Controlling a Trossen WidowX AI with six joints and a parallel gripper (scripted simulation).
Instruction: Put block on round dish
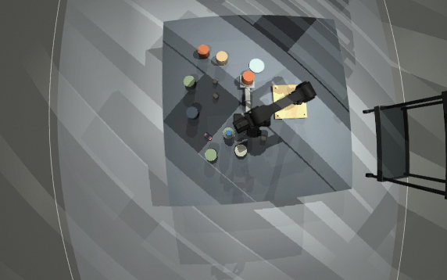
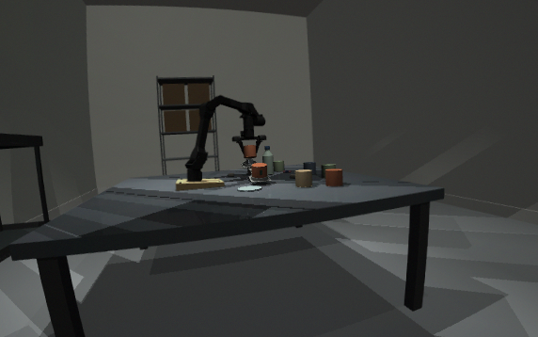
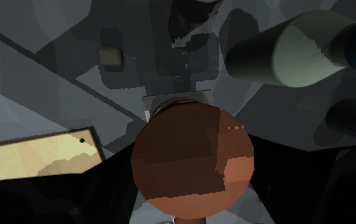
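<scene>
My gripper (image 2: 250, 151) (image 3: 186, 136) is shut on an orange cup (image 2: 249, 151) (image 3: 192, 155) and holds it upright, raised above one end of the balance (image 1: 248, 98) (image 3: 202, 96). The arm hides this cup in the top view. The other orange cup (image 1: 248, 77) (image 2: 259, 170) stands on the opposite end of the balance. The pale round dish (image 1: 256, 66) (image 2: 249, 188) lies on the table beside that standing cup, with nothing seen on it. No block can be made out; the held cup covers most of the end below it in the wrist view.
A pale green bottle (image 1: 228, 133) (image 2: 267, 163) (image 3: 300, 52) and a cream cylinder (image 1: 241, 150) stand near the lifted cup's end. A small brown piece (image 1: 262, 138) (image 3: 110, 56) lies nearby. Tan (image 1: 222, 58) (image 2: 304, 178) and red-orange (image 1: 203, 52) (image 2: 334, 177) cylinders stand farther off, beyond the standing cup.
</scene>
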